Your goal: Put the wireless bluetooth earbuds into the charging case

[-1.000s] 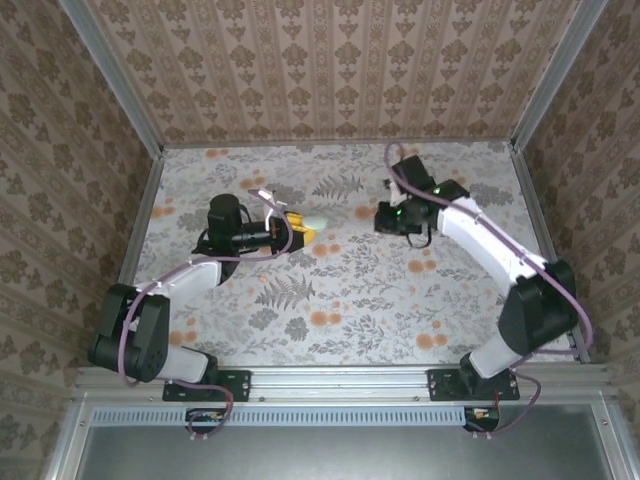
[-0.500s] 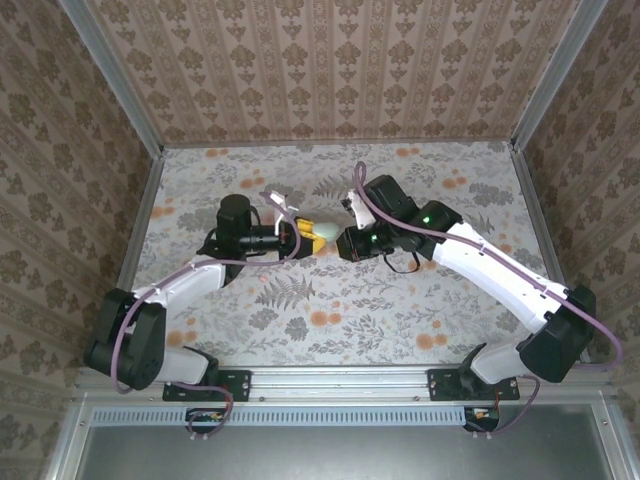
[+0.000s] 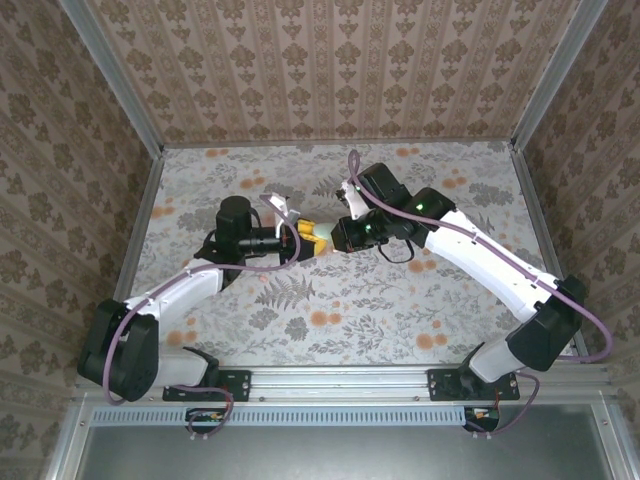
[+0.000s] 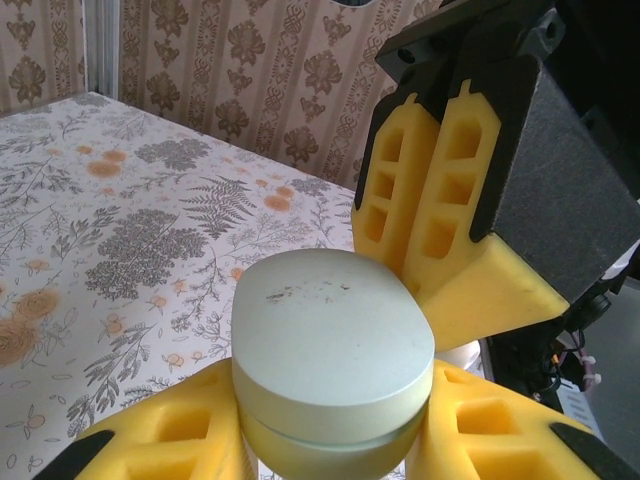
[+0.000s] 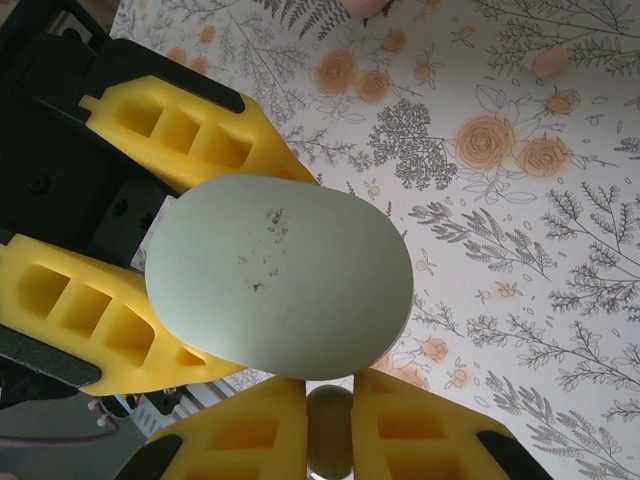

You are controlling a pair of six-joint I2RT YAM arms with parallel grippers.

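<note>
Right now, mid-frame from above, the left gripper (image 3: 308, 236) clamps the pale green charging case (image 4: 333, 335), lid seemingly shut. The right gripper (image 5: 330, 395) pinches a greenish earbud (image 5: 330, 435) just beside it. I'd want that lid opened first, then the earbud lowered squarely in.

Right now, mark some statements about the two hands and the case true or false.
1. The left hand grips the green case. True.
2. The case's lid is open. False: it is shut.
3. The right hand pinches a small pale earbud. True.
4. The hands are at opposite ends of the table. False: they meet near its middle, the right hand close beside the case.
</note>
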